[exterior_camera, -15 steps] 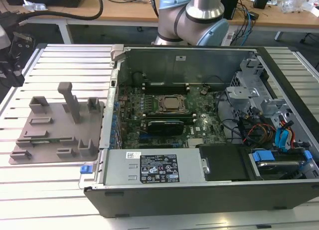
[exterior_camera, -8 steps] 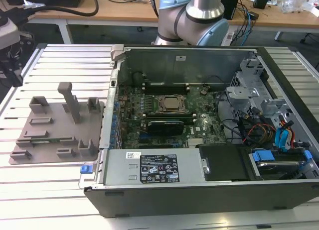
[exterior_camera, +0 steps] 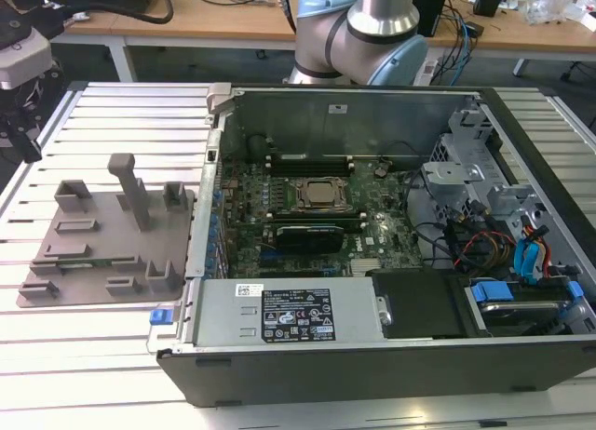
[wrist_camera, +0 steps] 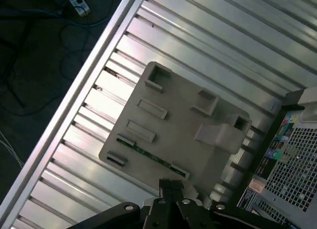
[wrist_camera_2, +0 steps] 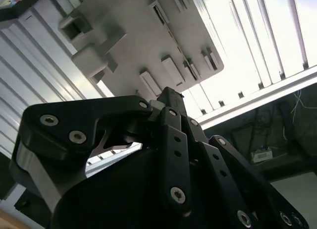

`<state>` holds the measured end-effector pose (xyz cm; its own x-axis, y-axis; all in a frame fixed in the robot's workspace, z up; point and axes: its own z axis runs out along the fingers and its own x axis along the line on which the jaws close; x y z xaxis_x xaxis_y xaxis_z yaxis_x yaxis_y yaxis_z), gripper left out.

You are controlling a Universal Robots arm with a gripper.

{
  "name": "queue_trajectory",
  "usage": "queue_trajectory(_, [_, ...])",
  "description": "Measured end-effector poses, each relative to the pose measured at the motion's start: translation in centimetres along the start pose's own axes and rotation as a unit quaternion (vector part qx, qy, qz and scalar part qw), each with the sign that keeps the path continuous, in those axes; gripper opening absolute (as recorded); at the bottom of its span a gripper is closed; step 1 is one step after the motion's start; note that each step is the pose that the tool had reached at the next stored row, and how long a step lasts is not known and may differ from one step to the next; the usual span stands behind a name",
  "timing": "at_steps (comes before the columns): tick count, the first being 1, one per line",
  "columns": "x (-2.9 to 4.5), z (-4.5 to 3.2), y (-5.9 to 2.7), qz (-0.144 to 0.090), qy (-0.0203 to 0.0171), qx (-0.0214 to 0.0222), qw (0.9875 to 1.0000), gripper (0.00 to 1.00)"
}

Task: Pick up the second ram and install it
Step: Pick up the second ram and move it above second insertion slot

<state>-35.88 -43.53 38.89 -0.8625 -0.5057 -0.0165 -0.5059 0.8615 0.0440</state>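
The ram stick (wrist_camera: 148, 155) stands on its long edge on the grey tray (wrist_camera: 173, 115), a thin green strip cradled between two small blocks. In the exterior view the same ram stick (exterior_camera: 82, 260) sits near the tray's front edge. The gripper (wrist_camera: 169, 183) hangs high above the table, tips looking pressed together with nothing between them (from the second wrist view the gripper (wrist_camera_2: 171, 94) comes to a single point over the tray). I'd judge the job barely begun: the stick is not yet lifted, and nothing has been carried over to the board (exterior_camera: 372, 230) inside the open computer case (exterior_camera: 372, 365). The room above the stick is free, and the tall post (exterior_camera: 130, 186) stands well apart, toward the tray's back. The tray rests on the slatted table (exterior_camera: 112, 356) just beside the case wall. The case's rim, the metal box (exterior_camera: 289, 314) and the cables (exterior_camera: 466, 244) hem the board in.
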Motion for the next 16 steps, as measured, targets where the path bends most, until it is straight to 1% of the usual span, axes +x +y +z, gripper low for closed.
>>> queue_trajectory(2, [0.0, 0.0, 0.0, -0.015, 0.0007, -0.0003, 0.9999, 0.1])
queue_trajectory(3, [0.0, 0.0, 0.0, -0.027, 0.0012, -0.0004, 0.9996, 0.1])
queue_trajectory(5, [0.0, 0.0, 0.0, -0.05, 0.0022, -0.0008, 0.9988, 0.1])
queue_trajectory(7, [0.0, 0.0, 0.0, -0.061, 0.0027, -0.001, 0.9981, 0.1])
queue_trajectory(8, [0.0, 0.0, 0.0, -0.073, 0.0032, -0.0012, 0.9973, 0.1])
queue_trajectory(9, [0.0, 0.0, 0.0, -0.086, 0.0038, -0.0014, 0.9963, 0.1])
queue_trajectory(10, [0.0, 0.0, 0.0, -0.093, 0.0041, -0.0015, 0.9956, 0.1])
queue_trajectory(12, [0.0, 0.0, 0.0, -0.112, 0.0049, -0.0018, 0.9937, 0.1])
queue_trajectory(13, [0.0, 0.0, 0.0, -0.121, 0.0054, -0.002, 0.9926, 0.1])
queue_trajectory(14, [0.0, 0.0, 0.0, -0.132, 0.0058, -0.0022, 0.9912, 0.1])
queue_trajectory(16, [0.0, 0.0, 0.0, -0.141, 0.0062, -0.0023, 0.99, 0.1])
